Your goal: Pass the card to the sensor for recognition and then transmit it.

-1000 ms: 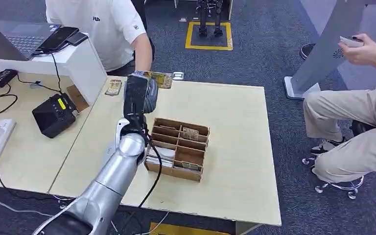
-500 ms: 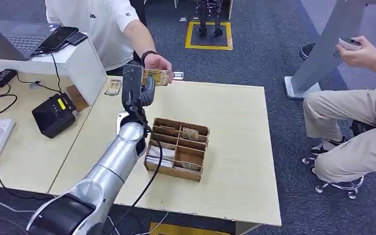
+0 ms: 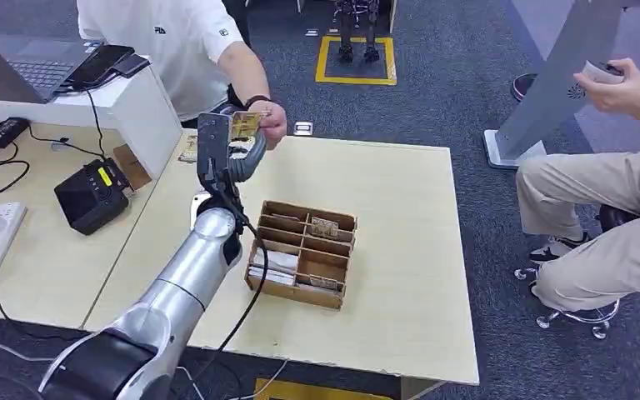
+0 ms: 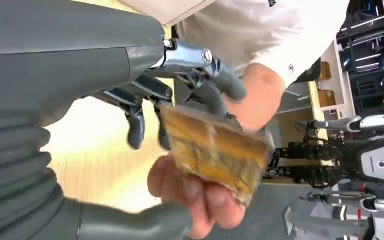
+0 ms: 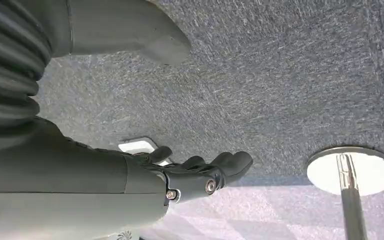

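The left hand [image 3: 232, 150] is raised above the far edge of the table [image 3: 400, 250], its dark fingers [image 4: 136, 127] and thumb apart around one end of the yellowish card [image 4: 215, 152]; whether they press it I cannot tell. A person's hand [image 3: 272, 123] in a white sleeve pinches the card's other end from below and behind. Just beside the fingers, toward the robot, a partitioned wooden box [image 3: 302, 253] sits on the table, and off to their left stands a black sensor unit [image 3: 92, 195]. The right hand [image 5: 200, 175] hangs over grey carpet, fingers loosely spread, holding nothing.
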Controlling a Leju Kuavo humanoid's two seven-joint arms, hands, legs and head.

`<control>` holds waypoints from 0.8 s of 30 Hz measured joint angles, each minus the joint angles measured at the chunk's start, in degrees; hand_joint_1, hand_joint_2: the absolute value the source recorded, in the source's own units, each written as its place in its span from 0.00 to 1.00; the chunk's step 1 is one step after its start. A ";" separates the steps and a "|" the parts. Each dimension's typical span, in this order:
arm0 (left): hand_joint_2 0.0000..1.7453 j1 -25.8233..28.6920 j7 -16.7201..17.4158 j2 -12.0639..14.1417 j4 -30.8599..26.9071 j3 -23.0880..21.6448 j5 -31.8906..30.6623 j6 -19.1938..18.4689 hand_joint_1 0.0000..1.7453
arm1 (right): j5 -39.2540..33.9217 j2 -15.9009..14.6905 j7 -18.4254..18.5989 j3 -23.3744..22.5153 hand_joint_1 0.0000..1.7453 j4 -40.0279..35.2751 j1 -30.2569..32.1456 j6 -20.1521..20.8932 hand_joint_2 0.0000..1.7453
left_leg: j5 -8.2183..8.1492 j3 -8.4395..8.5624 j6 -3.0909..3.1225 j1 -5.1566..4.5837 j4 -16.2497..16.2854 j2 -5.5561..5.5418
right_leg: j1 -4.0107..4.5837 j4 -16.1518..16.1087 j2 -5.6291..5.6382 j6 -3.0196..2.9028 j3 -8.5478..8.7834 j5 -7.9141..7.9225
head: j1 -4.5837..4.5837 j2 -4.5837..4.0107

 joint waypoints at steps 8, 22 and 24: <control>1.00 0.26 -0.53 0.48 -0.15 0.00 1.05 -0.48 0.00 | -0.37 -0.17 0.09 0.00 0.00 0.70 -0.17 0.00 1.00 | 0.00 0.00 0.00 0.00 0.00 0.00 | 0.00 0.00 0.00 0.00 0.00 0.00 | 0.00 0.00; 1.00 13.11 -5.62 2.80 -19.07 -0.02 4.85 -2.62 0.00 | -3.00 -0.24 0.09 0.00 0.00 1.42 -0.41 0.00 1.00 | -0.03 -0.04 0.01 0.00 -0.01 0.03 | 0.00 0.00 0.04 0.01 -0.05 -0.04 | -0.02 0.00; 1.00 16.25 -7.59 3.24 -23.48 -0.07 3.89 -1.72 0.00 | -3.63 -0.24 0.07 0.00 0.00 1.42 -0.43 0.00 1.00 | -0.03 -0.05 0.01 0.00 -0.01 0.02 | 0.00 0.00 0.04 0.01 -0.07 -0.05 | 0.00 0.00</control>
